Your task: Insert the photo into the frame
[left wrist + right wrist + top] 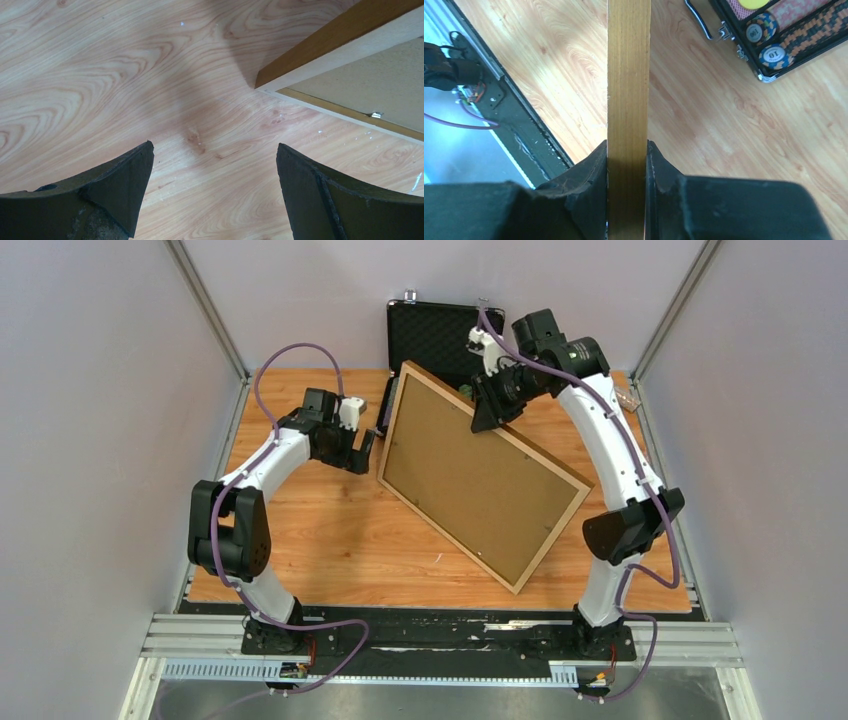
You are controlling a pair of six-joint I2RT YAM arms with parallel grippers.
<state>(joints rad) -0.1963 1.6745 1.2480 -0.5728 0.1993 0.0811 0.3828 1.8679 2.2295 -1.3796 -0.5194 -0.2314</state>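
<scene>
The frame point(552, 535) lies back side up and askew across the table, its brown fibreboard backing panel point(480, 475) facing the camera. My right gripper point(490, 415) is shut on its far rail and holds that side above the table. In the right wrist view both fingers of the right gripper point(628, 147) press on the rail point(628, 75), seen edge-on. My left gripper point(368, 450) is open and empty beside the frame's left corner. In the left wrist view the left gripper point(215, 150) hovers over bare wood, and the frame corner point(340, 45) is at the upper right. The photo is not in view.
An open black poker-chip case point(440, 335) stands at the back behind the frame; its chips point(774, 55) show in the right wrist view. The walls of the enclosure close in on both sides. The arm bases' rail point(440, 635) runs along the near edge.
</scene>
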